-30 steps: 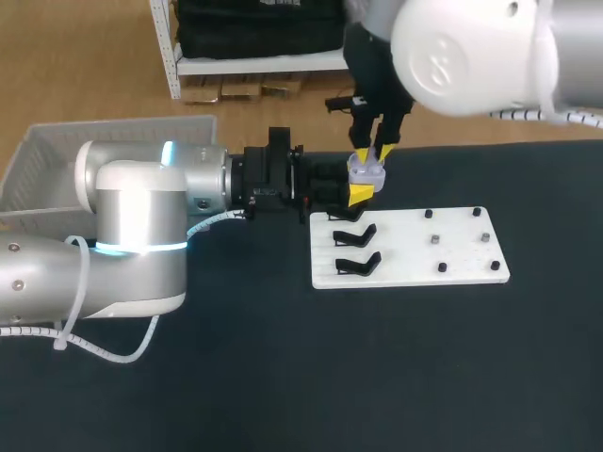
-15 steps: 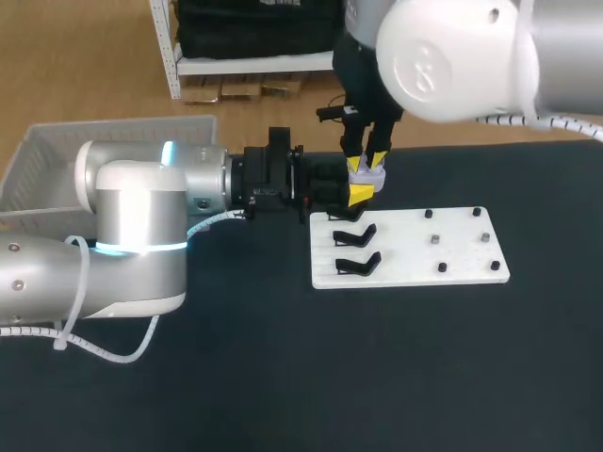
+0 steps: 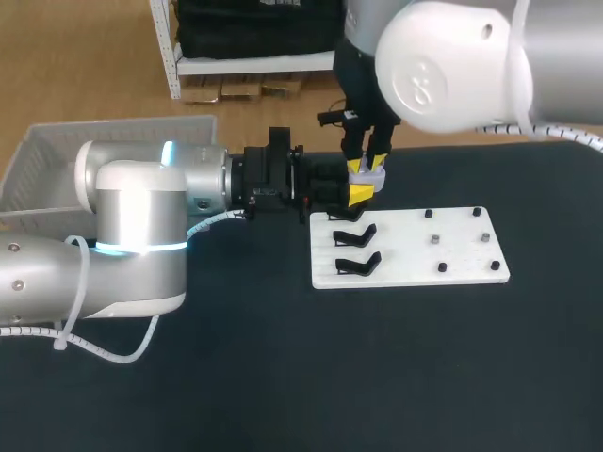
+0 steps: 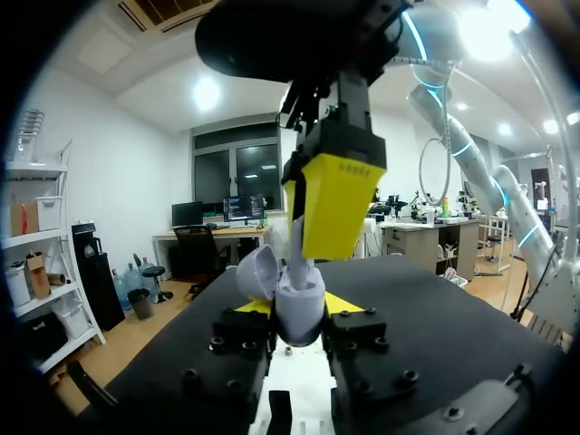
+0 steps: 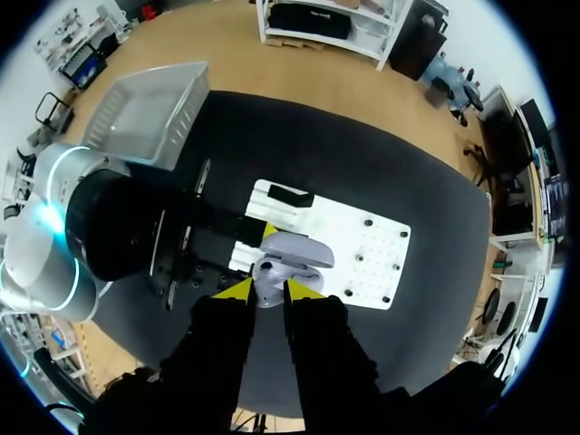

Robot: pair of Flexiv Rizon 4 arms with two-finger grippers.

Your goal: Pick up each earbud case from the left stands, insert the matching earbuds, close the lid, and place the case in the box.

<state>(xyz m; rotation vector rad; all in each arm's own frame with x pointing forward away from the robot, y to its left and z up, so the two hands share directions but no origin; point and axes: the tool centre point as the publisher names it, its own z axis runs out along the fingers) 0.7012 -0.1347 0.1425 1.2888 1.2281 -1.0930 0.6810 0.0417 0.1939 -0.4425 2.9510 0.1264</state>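
Observation:
A pale lilac earbud case (image 3: 369,175) with its lid up is held just off the back left corner of the white stand board (image 3: 415,247). My left gripper (image 3: 361,195) comes in level from the left and is shut on the case body (image 4: 299,304). From straight above, my right gripper (image 3: 367,168) points down into the open case (image 5: 292,249). Its yellow tips (image 4: 333,204) stand close together, shut on a small white earbud at the case's socket. My right gripper (image 5: 269,290) hides most of the earbud.
Three black case stands (image 3: 355,250) sit empty on the board's left part. Several small dark pegs (image 3: 435,239) dot its right part. A pale mesh basket (image 3: 57,160) stands at the table's far left (image 5: 149,113).
My right gripper has shifted a little left and down onto the open case, mostly in the first half second. The left arm has kept still with the case.

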